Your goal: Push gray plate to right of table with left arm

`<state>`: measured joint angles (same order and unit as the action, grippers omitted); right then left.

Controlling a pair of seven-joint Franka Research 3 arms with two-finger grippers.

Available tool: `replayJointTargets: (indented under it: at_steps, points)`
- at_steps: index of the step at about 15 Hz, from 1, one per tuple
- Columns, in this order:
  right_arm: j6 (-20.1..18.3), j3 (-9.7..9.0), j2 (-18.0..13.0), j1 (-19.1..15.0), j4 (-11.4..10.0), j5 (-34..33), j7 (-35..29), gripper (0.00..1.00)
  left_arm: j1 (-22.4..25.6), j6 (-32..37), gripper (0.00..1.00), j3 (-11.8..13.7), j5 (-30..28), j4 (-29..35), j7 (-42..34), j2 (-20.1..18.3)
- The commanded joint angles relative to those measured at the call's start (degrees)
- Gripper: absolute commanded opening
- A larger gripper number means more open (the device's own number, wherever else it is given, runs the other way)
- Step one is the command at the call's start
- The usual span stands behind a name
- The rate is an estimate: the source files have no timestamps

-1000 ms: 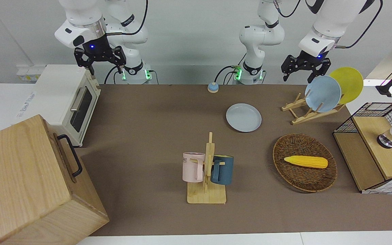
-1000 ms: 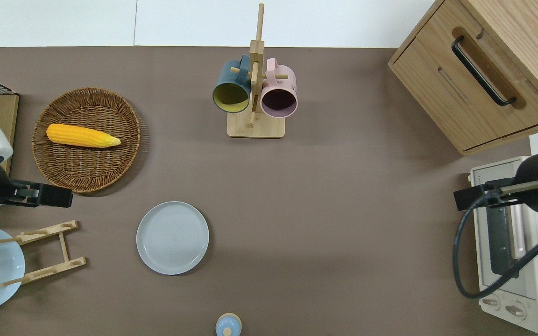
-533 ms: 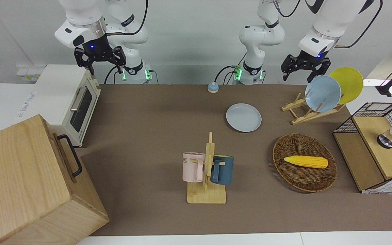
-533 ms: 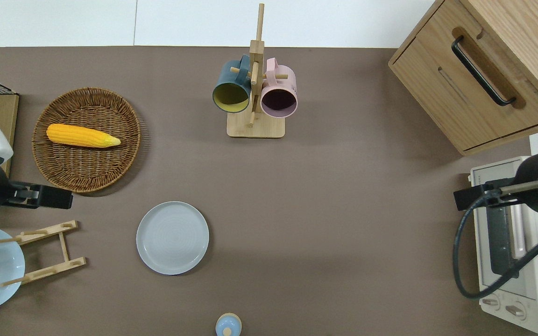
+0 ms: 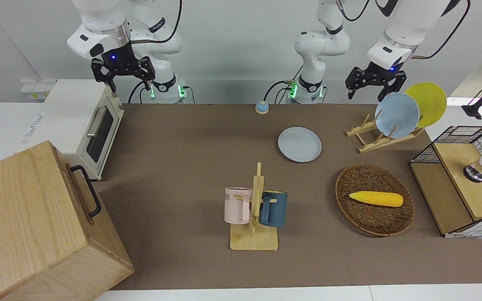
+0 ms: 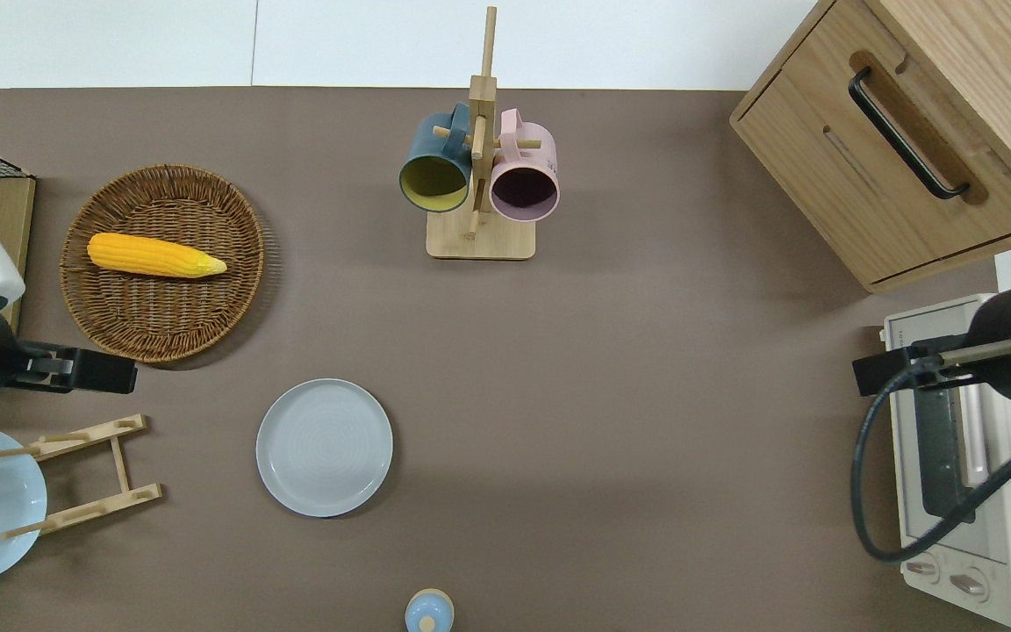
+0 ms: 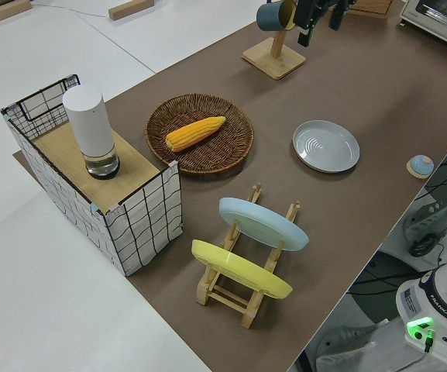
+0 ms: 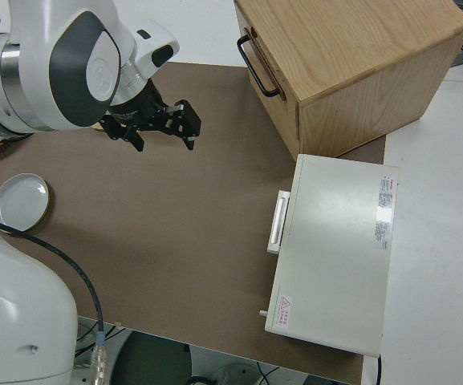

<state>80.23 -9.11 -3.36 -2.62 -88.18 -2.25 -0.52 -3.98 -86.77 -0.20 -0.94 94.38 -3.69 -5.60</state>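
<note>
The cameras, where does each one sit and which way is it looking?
Front: across the table, facing both arms; left gripper open above the rack.
Overhead: straight down on the brown table; both grippers at its edges.
Left side: raised at the table's end, looking along it.
Right side: above the right arm's gripper.
All four share the round pale gray plate.

The table (image 6: 646, 395) carries the gray plate (image 6: 324, 447), wicker tray (image 6: 163, 329) and mug stand (image 6: 479, 239).

The round, pale gray plate (image 5: 299, 144) with a low raised rim lies flat and empty on the matte brown desk (image 5: 182, 167), between the robots and the desk's middle.
</note>
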Motion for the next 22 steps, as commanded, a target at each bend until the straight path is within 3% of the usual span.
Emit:
replayJointTargets:
  at_steps: [1, 8, 10, 15, 22]
  points:
    - [-0.69, -0.30, -0.60, -0.46, -0.23, 0.05, 0.43, 0.996, -0.15, 0.37, 0.99, -0.33, 0.85, 1.69, 0.08, -1.60]
    - [-0.69, -0.30, -0.60, -0.46, -0.23, -0.03, 0.43, 0.996, 0.11, 0.28, 0.99, 0.02, 1.21, 2.65, -0.09, -2.04]
    - [-0.69, -0.30, -0.60, -0.46, -0.23, 0.05, 0.43, 0.996, 0.11, -1.64, 0.99, 0.11, 1.21, 7.55, -0.53, -4.67]
    - [-0.69, -0.30, -0.60, -0.46, -0.23, -0.03, 0.43, 0.996, 0.64, -7.44, 0.99, 0.46, 1.03, 15.74, -0.71, -4.15]
    - [-0.69, -0.30, -0.60, -0.46, -0.23, 0.05, 0.43, 0.996, 0.64, -22.64, 0.95, 0.46, -0.02, 31.90, 0.34, -4.15]
